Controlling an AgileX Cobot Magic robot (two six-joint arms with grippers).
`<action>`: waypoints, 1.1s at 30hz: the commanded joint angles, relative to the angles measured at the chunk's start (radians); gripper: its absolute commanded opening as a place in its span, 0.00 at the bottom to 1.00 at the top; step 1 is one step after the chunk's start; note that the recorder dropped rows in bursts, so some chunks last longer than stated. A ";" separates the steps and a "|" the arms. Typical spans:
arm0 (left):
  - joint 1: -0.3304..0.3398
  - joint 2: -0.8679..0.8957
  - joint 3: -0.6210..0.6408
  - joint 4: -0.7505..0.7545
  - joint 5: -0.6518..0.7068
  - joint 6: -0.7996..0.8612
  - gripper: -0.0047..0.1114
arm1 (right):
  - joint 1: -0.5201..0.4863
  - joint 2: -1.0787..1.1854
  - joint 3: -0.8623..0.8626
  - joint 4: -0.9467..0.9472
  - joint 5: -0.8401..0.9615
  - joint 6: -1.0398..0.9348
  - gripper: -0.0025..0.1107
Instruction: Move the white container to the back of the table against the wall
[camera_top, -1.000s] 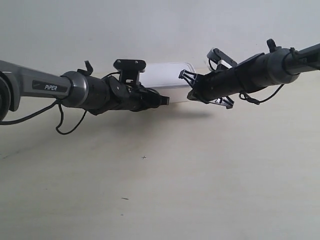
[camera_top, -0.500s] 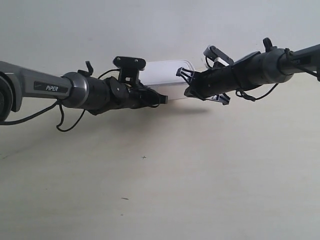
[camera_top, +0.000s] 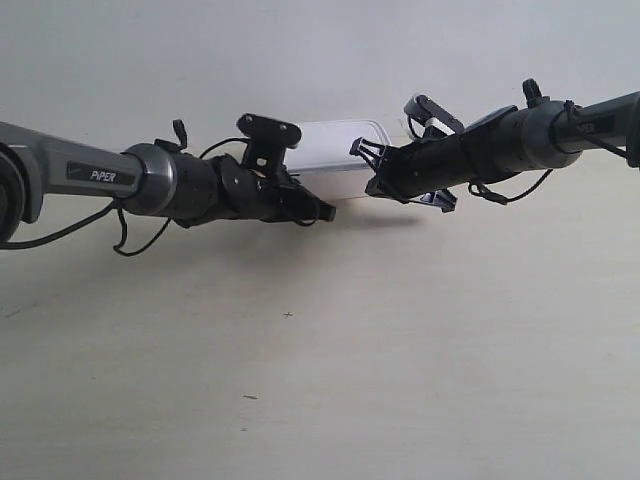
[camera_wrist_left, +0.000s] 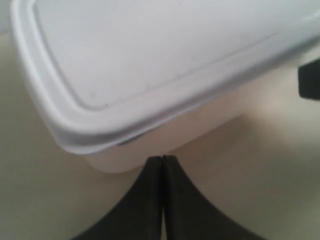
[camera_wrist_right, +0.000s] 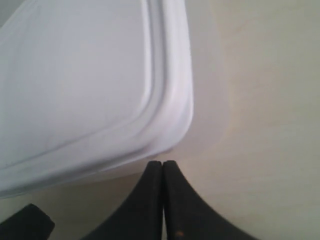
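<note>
Arm at the exterior view's left (camera_top: 180, 185): slightly nearer the table's (camera_top: 400, 350) back edge than before. White container (camera_top: 340, 145): ends hidden by both arms, shifted toward the wall (camera_top: 300, 50); contact unclear. Arm at the exterior view's right (camera_top: 480, 150): about as high as before. Left gripper (camera_wrist_left: 161, 165) and right gripper (camera_wrist_right: 162, 167): fingers pressed together, tips at the container's side.

The arm at the exterior view's left (camera_top: 200, 188) and the arm at the exterior view's right (camera_top: 470, 152) hide the box (camera_top: 335, 140) at its 7 and 4 o'clock corners. Both wrist views cut the box off at their edges, and whether the fingers (camera_wrist_left: 150, 200) touch it is not clear.
</note>
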 joint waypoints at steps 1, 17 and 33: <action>0.004 -0.026 -0.006 0.179 0.096 0.087 0.04 | -0.002 0.000 -0.008 -0.006 0.006 -0.007 0.02; 0.044 -0.018 -0.006 0.500 0.039 0.535 0.04 | -0.002 0.000 -0.008 -0.006 0.010 -0.007 0.02; 0.099 0.022 -0.006 0.500 -0.114 0.543 0.04 | -0.002 0.022 -0.078 -0.062 0.012 0.014 0.02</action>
